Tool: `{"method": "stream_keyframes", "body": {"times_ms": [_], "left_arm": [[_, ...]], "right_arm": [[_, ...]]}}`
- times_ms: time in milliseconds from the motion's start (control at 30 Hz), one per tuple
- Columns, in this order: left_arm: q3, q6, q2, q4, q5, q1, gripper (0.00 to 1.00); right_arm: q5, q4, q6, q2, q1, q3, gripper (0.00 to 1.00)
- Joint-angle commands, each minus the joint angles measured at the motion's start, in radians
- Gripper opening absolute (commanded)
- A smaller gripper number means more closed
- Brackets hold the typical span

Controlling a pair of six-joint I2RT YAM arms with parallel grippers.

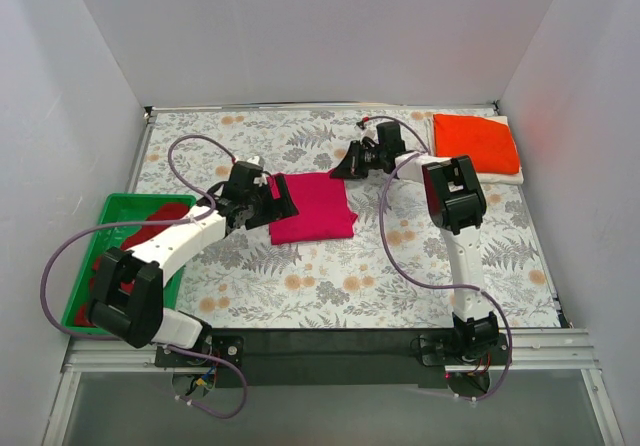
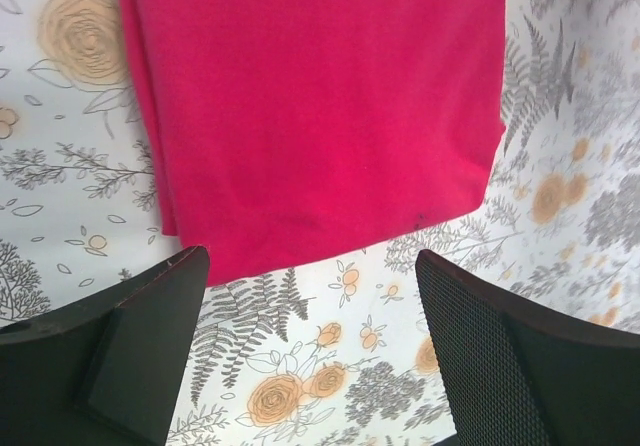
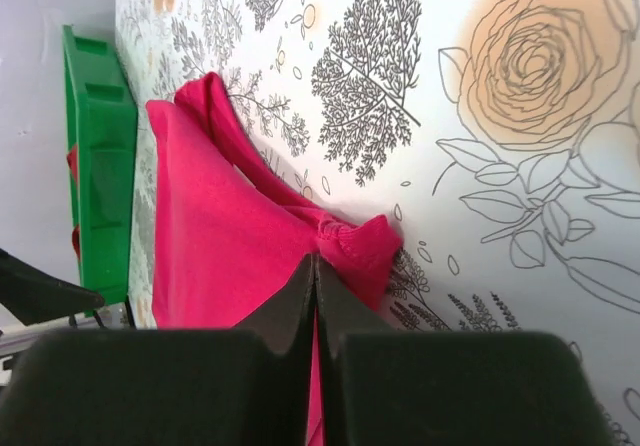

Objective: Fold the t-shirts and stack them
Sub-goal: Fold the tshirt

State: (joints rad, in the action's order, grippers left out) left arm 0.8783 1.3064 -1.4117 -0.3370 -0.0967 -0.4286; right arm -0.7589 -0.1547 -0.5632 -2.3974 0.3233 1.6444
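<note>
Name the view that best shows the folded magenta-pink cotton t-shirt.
Top external: the whole magenta-pink cotton t-shirt shows, folded. Left wrist shows only the part beyond the open left gripper; right wrist only a bunched corner pinched by the right gripper.

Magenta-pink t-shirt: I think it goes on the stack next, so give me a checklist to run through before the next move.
1. Left gripper open, holding nothing: ok.
2. Right gripper shut on a corner of the magenta-pink t-shirt: ok.
3. Fold lying flat: not ok, the cloth bunches at the pinched corner.
4. Stack ready, orange-red t-shirt folded on the white t-shirt: ok.
5. Red t-shirt inside the green tray, out of the way: ok.
</note>
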Motion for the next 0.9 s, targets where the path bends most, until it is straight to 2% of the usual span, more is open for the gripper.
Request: {"method": "stream_keyframes", "body": {"times_ms": [0, 133, 300, 367, 433, 600, 667, 867], "left_arm": [[0.01, -0.116, 0.033, -0.002, 0.084, -0.068, 0.78], [0.077, -0.202, -0.024, -0.003, 0.192, -0.198, 0.78], [0.214, -0.315, -0.176, -0.014, 0.316, -0.357, 0.78], [0.286, -0.381, -0.225, -0.016, 0.376, -0.432, 0.77], [0.332, -0.438, -0.297, -0.014, 0.417, -0.496, 0.73], [0.415, -0.598, -0.403, -0.013, 0.479, -0.588, 0.68], [0.425, -0.624, -0.438, -0.008, 0.473, -0.611, 0.68], [0.439, -0.702, -0.498, -0.005, 0.476, -0.627, 0.56]], "right_arm": [[0.038, -0.006, -0.017, 0.003, -0.013, 0.031, 0.06], [0.045, 0.019, 0.037, 0.119, -0.041, -0.061, 0.11], [0.153, 0.148, 0.14, 0.392, -0.073, -0.242, 0.39], [0.232, 0.239, 0.181, 0.501, -0.084, -0.329, 0.44], [0.321, 0.299, 0.207, 0.567, -0.095, -0.398, 0.55], [0.389, 0.431, 0.235, 0.759, -0.159, -0.514, 0.74], [0.386, 0.448, 0.235, 0.829, -0.179, -0.576, 0.77], [0.386, 0.469, 0.243, 0.971, -0.208, -0.707, 0.79]]}}
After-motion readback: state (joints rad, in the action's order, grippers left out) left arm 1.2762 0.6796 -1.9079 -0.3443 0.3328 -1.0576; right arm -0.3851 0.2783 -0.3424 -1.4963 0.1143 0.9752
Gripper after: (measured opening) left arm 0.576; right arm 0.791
